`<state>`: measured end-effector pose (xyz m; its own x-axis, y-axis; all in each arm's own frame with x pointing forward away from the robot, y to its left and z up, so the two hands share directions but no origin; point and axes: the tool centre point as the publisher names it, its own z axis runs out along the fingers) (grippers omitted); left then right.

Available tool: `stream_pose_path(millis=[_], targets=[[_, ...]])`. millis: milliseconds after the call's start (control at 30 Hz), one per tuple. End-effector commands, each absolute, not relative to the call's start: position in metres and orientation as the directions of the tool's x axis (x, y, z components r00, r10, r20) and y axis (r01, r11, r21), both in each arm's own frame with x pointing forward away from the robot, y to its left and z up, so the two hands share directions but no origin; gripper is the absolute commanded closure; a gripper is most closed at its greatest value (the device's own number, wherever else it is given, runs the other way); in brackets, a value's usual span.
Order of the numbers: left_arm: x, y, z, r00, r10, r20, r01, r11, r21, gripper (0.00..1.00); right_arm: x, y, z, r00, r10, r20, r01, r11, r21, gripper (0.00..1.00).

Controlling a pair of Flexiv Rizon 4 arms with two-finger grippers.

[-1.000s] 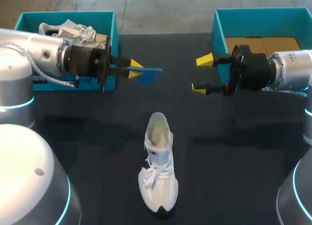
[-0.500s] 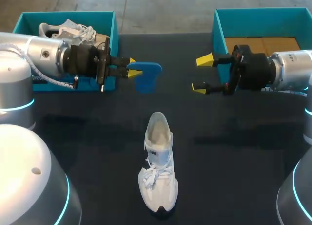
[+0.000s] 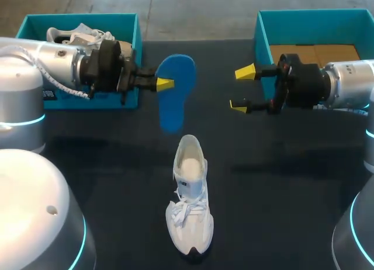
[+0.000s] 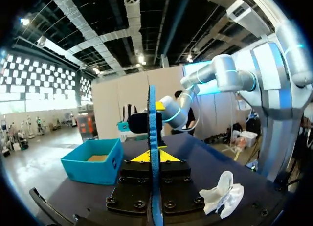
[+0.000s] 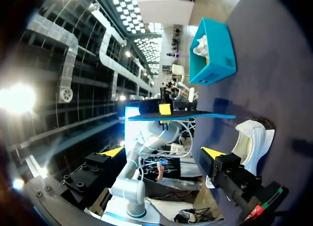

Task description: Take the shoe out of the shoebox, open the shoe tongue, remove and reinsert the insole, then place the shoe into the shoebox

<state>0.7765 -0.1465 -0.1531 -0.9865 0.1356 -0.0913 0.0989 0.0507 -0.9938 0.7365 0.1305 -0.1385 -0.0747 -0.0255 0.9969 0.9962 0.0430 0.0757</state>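
A: What is held at the end effectors?

B: The left gripper (image 3: pixel 165 83) is clamped on the blue insole (image 3: pixel 174 94). The insole is pinched at one edge and held in the air just right of the left shoebox (image 3: pixel 135 30), on the far side of the shoe (image 3: pixel 190 203). The right gripper (image 3: pixel 241 89) is spread wide with nothing between its fingers, just left of the right shoebox (image 3: pixel 261 33).

A: Where is the shoe found?

B: It is stood upright on the table (image 3: pixel 286 188) near the middle, toe toward the near edge and opening toward the far side, well apart from both grippers.

A: What could go wrong from here?

B: The insole is thin and gripped at the edge only, so it could be twisted or lost from the grasp when pressed into the shoe. It could also be buckled against the collar if the mouth is not held open. The shoe is braced by nothing, so it could be tipped or shoved along the table.

A: What is kept in the boxes?

B: A second shoe (image 3: pixel 79 35), white and laced, is seen in the left shoebox. In the right shoebox only a brown cardboard liner (image 3: pixel 315 52) can be seen.
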Motion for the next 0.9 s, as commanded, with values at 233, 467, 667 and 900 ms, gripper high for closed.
stream_pose_path(millis=[233,467,667,900], targets=[[0.775,-0.144,-0.164,-0.908,0.178,0.379,-0.380,0.030,-0.924,1.00,0.736,0.131,-0.138,-0.074,-0.024,0.997,0.996,0.042,0.075,0.00],[0.779,-0.142,-0.175,-0.827,0.175,0.535,-0.548,-0.036,-0.835,1.00,0.736,0.131,-0.138,-0.074,-0.024,0.997,0.996,0.042,0.075,0.00],[0.787,-0.141,-0.182,-0.757,0.145,0.637,-0.653,-0.129,-0.747,1.00,0.736,0.131,-0.138,-0.074,-0.024,0.997,0.996,0.042,0.075,0.00],[0.788,-0.144,-0.176,-0.709,0.110,0.697,-0.705,-0.159,-0.692,1.00,0.736,0.131,-0.138,-0.074,-0.024,0.997,0.996,0.042,0.075,0.00]])
